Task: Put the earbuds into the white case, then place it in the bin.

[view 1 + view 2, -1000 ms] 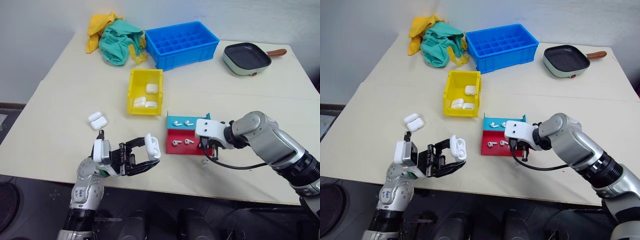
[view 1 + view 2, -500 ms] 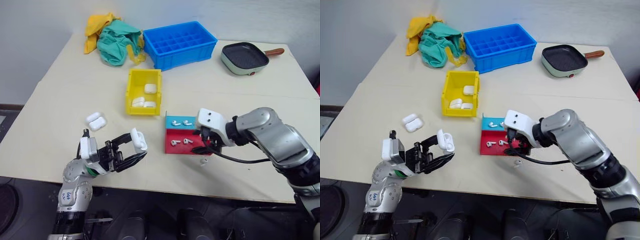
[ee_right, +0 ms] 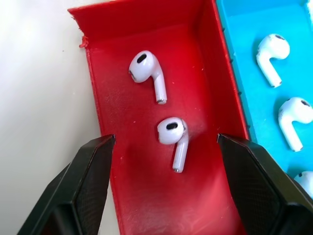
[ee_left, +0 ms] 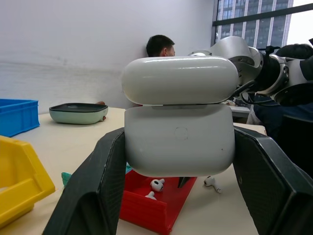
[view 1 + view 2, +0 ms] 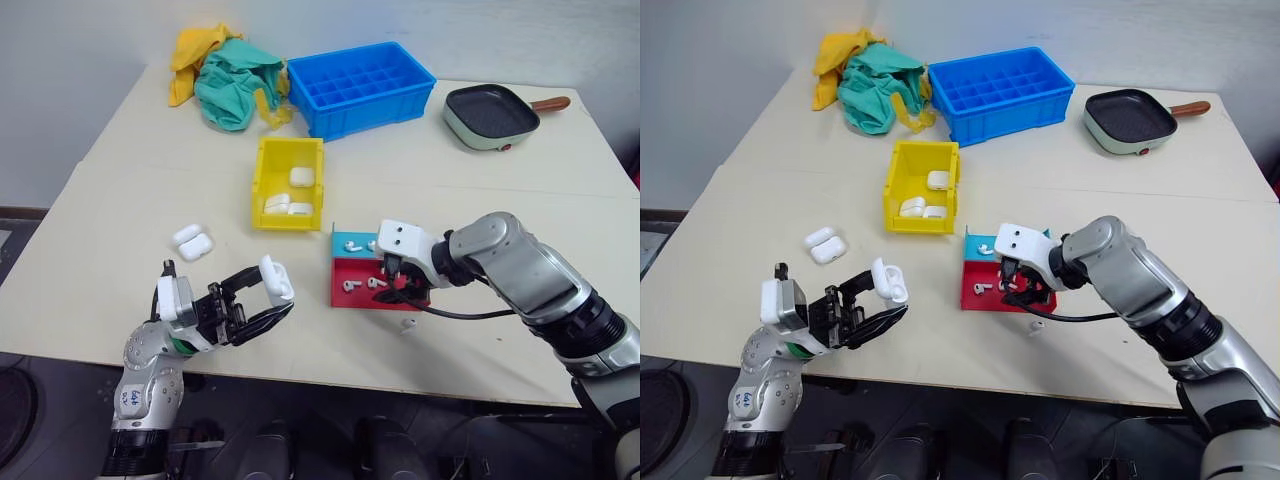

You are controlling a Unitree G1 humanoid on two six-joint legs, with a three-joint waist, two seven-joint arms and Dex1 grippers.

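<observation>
Head views: left gripper [image 5: 268, 300] pinches white case [image 5: 277, 280], lid ajar, above the table [image 5: 120, 230]; a slip would drop it onto the tabletop. Right gripper [image 5: 1025, 290], fingers spread, hangs over the red-and-blue tray [image 5: 350, 268]. Yellow bin [image 5: 262, 170] holds three cases; two more lie near. One loose earbud [image 5: 407, 325] lies beside the tray, easily forgotten.

Left wrist view: case interior hidden; whether any earbud sits inside, cannot tell.

Right wrist view: two earbuds [image 3: 173, 137] lie between open fingers [image 3: 90, 169]; small, glossy, liable to squirt out when pinched. Blue compartment is cut off.
</observation>
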